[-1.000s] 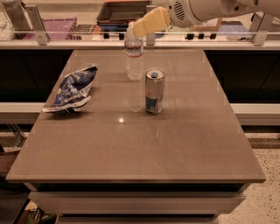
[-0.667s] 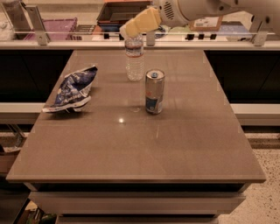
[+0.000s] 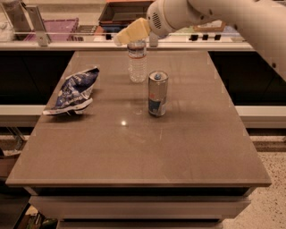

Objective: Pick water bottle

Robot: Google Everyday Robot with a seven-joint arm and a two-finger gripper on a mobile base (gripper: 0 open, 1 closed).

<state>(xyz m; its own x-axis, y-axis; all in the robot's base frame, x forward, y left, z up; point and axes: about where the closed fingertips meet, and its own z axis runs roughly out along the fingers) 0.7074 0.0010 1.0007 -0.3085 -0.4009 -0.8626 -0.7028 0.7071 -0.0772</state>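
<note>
The water bottle (image 3: 137,65) is clear ribbed plastic with a white label band. It stands upright at the far middle of the brown table (image 3: 187,147). My gripper (image 3: 130,33), cream coloured at the end of a white arm that reaches in from the upper right, is right over the bottle's top and hides the cap. I cannot tell whether it touches the bottle.
A silver-blue drink can (image 3: 157,94) stands upright just in front and to the right of the bottle. A crumpled blue-and-white chip bag (image 3: 73,91) lies on the table's left side. A counter with trays (image 3: 125,11) runs behind the table.
The gripper has moved left and slightly down, from beside the bottle's top right to directly over its cap. The bottle, can and bag have not moved.
</note>
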